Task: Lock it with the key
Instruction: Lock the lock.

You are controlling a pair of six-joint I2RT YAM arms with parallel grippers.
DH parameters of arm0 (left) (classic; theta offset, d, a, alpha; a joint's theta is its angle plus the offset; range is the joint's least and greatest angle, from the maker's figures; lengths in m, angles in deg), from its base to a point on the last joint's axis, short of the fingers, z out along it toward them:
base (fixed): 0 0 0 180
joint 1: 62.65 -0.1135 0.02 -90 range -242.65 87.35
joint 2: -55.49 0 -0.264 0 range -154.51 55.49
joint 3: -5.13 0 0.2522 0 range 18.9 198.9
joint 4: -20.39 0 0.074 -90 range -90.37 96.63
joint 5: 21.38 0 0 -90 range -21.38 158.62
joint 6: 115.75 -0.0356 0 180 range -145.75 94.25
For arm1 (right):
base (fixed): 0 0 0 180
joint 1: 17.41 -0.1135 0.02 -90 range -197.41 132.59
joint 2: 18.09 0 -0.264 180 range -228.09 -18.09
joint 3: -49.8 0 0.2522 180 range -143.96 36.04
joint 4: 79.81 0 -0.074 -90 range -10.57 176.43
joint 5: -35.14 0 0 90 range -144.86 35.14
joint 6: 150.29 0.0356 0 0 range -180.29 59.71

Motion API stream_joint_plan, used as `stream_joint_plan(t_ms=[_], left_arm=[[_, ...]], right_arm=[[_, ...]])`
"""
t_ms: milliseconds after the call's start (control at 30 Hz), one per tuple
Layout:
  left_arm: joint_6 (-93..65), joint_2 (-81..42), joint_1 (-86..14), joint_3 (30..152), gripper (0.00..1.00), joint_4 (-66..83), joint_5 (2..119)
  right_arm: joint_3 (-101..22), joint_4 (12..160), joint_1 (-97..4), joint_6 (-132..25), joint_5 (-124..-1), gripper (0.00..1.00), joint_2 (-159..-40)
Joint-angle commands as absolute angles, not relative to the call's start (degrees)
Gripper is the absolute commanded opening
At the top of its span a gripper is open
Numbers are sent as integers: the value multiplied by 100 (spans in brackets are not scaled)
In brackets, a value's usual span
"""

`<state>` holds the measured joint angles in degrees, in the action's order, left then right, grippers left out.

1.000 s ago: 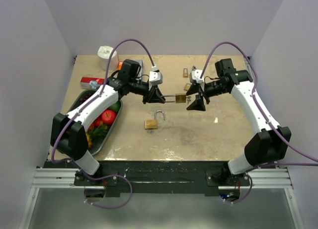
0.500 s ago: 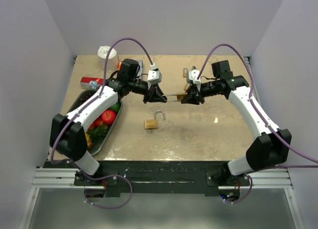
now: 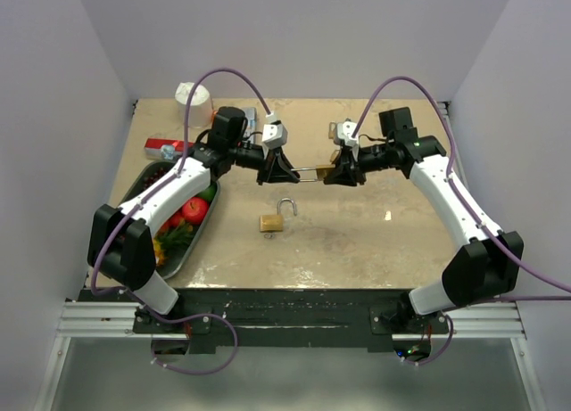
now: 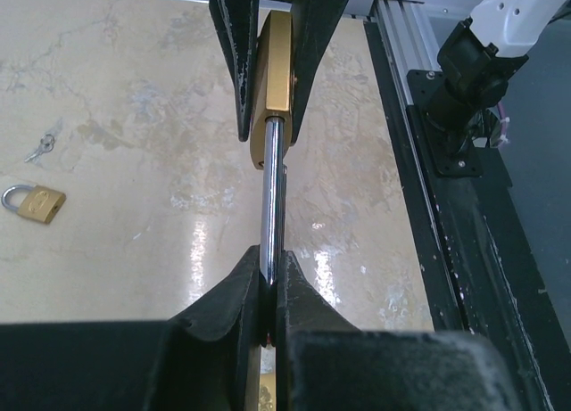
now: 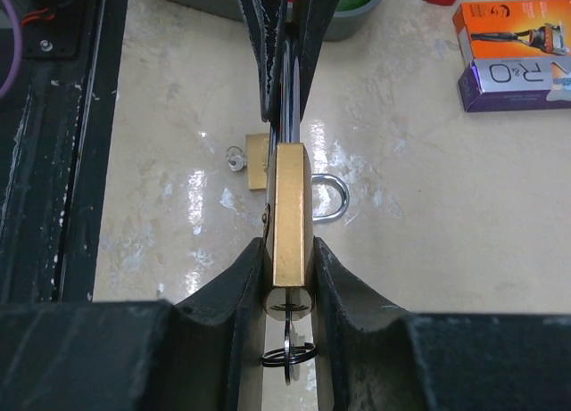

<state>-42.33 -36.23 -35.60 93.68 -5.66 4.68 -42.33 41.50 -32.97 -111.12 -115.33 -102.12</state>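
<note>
Left fingers (image 4: pixel 234 293) pinched the shackle (image 4: pixel 272 197); right fingers (image 5: pixel 239 291) were closed on the brass padlock body (image 5: pixel 292 215) — opposed grips, likely bracing it so the body could press shut.

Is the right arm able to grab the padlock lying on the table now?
Probably not yet. The table around that loose padlock is bare, so nothing blocks it, but the right gripper is shut on the other padlock, which the left gripper holds by its shackle.
</note>
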Motion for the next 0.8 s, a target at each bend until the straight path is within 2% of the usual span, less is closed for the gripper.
stream_joint_plan(t_ms=[0, 233, 767], left_arm=[[-4042, -3363, -3076, 9457, 0, 918, 243], [-3701, -3424, -2873, 9298, 0, 1823, 402], [-3551, -3784, -2512, 9475, 0, 2448, 121]], right_arm=[[-4394, 4380, -3815, -10845, -12200, 0, -10272], [-4649, 3783, -3982, -11213, -12394, 0, -10510], [-5159, 4301, -4202, -10441, -13097, 0, -10923]])
